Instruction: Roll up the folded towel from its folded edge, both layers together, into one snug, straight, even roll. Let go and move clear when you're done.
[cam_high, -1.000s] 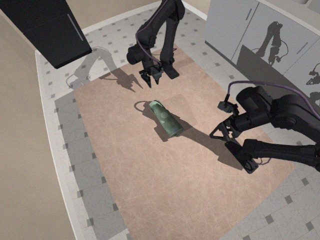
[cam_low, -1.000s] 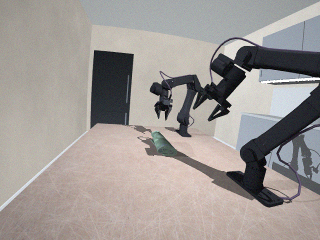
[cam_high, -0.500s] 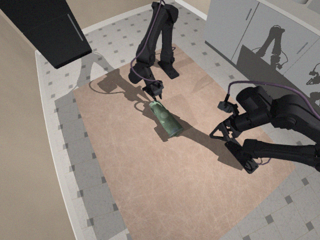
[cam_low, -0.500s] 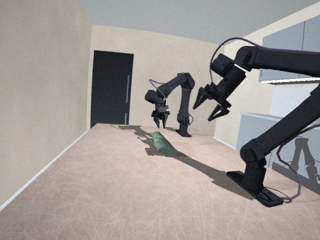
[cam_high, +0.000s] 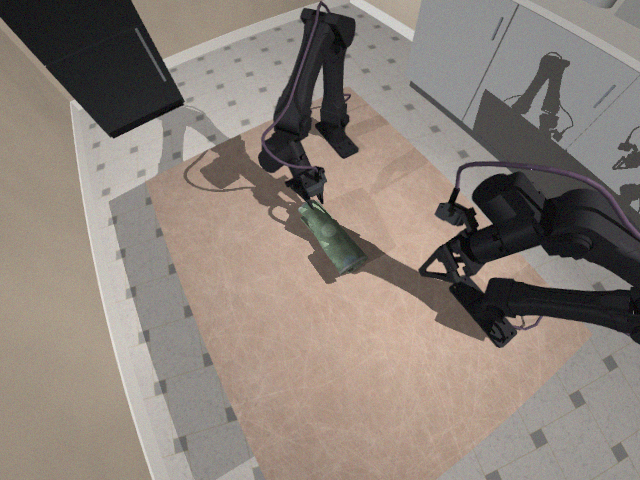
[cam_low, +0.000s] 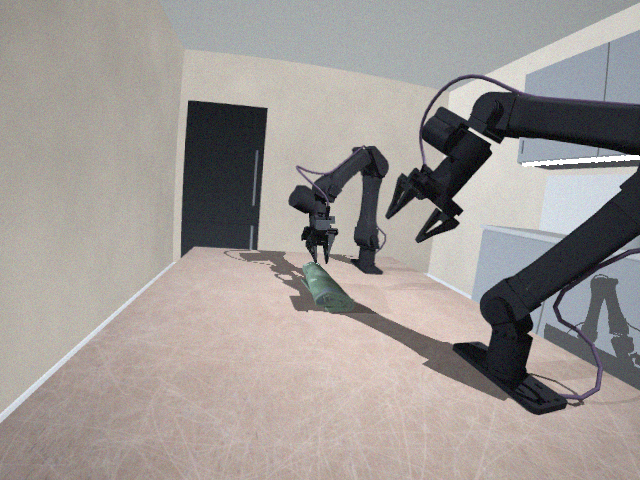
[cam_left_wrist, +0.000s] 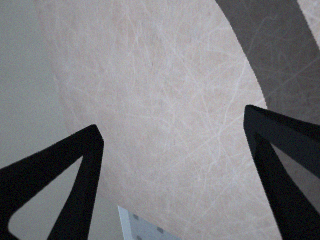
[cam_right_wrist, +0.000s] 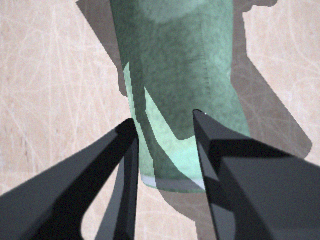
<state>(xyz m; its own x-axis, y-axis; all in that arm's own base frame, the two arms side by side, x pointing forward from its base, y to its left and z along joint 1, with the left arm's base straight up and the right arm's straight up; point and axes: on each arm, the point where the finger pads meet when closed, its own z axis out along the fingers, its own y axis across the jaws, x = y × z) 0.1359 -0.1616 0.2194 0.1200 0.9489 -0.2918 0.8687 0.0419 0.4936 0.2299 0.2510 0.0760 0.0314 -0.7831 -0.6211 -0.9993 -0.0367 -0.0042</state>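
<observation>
Left arm (cam_high: 589, 219) (cam_low: 563, 117) nearest, parked aside; green towel (cam_high: 333, 240) (cam_low: 323, 289) (cam_right_wrist: 175, 65) already a roll on the bench (cam_high: 361, 372) (cam_low: 258, 387) (cam_left_wrist: 160, 65) (cam_right_wrist: 45, 75).
We note the left tool (cam_high: 438, 274) (cam_low: 402, 228) (cam_left_wrist: 168, 124) wide open, holding nothing, angled down well apart from the roll, presumably to leave its partner room. The right tool (cam_high: 317, 204) (cam_low: 321, 261) (cam_right_wrist: 164, 124) points down at the roll's far end, partly open, nothing gripped; contact we cannot tell. We judge it placed to nudge or true that end, as a lip shows along one long side. The right arm (cam_high: 305, 77) (cam_low: 369, 201) arches over from its base. Rolling looks nearly finished; a hard push could skew it.

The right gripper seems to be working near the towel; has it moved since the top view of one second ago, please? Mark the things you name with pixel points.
Yes; the right gripper (cam_high: 317, 202) (cam_low: 321, 262) (cam_right_wrist: 164, 124) has moved towards the rolled towel (cam_high: 333, 238) (cam_low: 326, 290) (cam_right_wrist: 175, 65), away from its arm's base.
</observation>
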